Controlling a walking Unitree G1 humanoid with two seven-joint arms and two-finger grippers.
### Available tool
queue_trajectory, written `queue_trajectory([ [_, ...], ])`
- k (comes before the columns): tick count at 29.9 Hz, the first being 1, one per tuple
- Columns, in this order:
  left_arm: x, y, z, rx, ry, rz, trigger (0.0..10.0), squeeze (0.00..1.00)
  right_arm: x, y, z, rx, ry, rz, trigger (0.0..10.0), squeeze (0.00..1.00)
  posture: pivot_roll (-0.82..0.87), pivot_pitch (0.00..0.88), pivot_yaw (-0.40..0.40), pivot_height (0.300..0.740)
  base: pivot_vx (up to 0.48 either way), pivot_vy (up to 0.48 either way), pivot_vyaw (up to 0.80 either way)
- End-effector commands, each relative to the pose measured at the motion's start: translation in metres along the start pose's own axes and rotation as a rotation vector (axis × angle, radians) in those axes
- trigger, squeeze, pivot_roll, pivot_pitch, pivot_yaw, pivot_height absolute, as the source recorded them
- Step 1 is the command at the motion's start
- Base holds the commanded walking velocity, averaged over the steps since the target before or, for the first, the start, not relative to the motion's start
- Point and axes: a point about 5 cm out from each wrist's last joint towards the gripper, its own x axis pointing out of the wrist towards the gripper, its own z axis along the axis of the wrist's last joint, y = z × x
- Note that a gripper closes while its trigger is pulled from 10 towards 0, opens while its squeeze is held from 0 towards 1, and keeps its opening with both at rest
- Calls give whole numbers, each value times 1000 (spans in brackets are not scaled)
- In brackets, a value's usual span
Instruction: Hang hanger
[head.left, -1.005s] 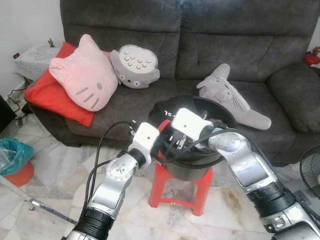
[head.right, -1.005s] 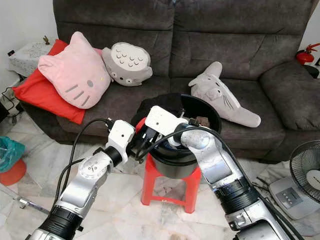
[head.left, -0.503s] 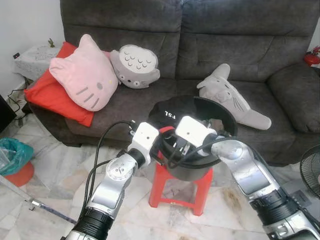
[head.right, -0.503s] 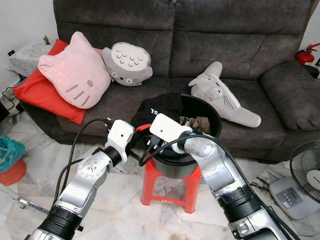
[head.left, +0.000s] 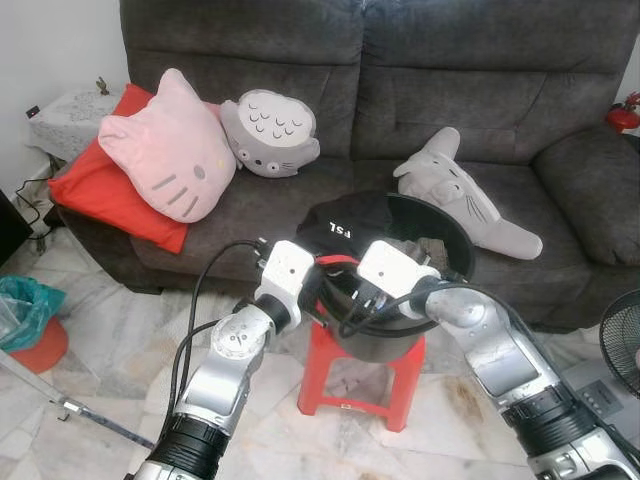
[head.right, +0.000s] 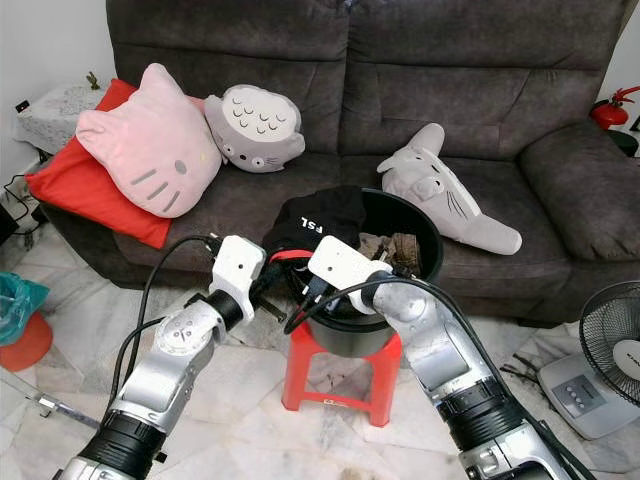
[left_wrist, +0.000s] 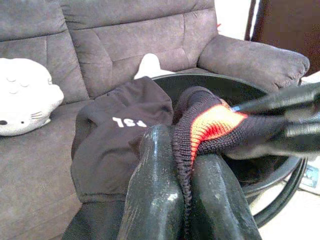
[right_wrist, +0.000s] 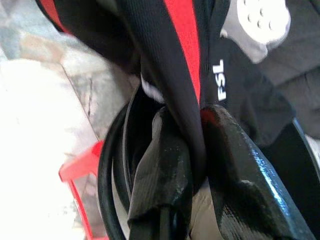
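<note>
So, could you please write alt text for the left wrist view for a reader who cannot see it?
The left hand is shut on the red-and-black ribbed edge of a black garment printed "FSL", draped over the rim of a black basin. The right hand's fingers grip the same edge. Behind is a grey sofa with a white plush toy.

White letters "FSL" stand on the black garment (head.left: 335, 222).

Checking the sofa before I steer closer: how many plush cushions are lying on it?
3: a pink cat-face plush cushion leaning on the red pillow at the left, a grey round-faced plush beside it, and a grey long-eared plush on the right seat.
</note>
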Motion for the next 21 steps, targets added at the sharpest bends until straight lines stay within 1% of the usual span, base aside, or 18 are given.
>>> queue_trajectory([
  [1,2,5,11,0,-42,9,0,0,-1,-2,-9,12,41,-24,10000,0,-73,0,-4,740,0,0,0],
  [5,2,5,12,-4,-45,10,0,0,0,-3,-15,34,58,-52,10000,0,-75,0,-2,740,0,0,0],
  [14,3,5,13,-12,-49,14,0,0,3,-4,-25,41,83,-80,10000,0,-70,0,-5,740,0,0,0],
  [18,3,5,14,-10,-51,14,0,0,4,-5,-25,42,78,-89,10000,0,-70,0,-5,740,0,0,0],
  [19,3,6,15,-11,-52,17,3961,0,4,-5,-25,44,68,-93,10000,0,-70,0,-5,740,0,0,0],
  [20,3,6,15,-14,-51,15,10000,0,4,-5,-24,45,56,-97,10000,0,-70,0,-5,740,0,0,0],
  [21,3,6,15,-17,-50,13,10000,0,4,-5,-25,44,53,-97,10000,0,-70,0,-6,740,0,0,0],
])
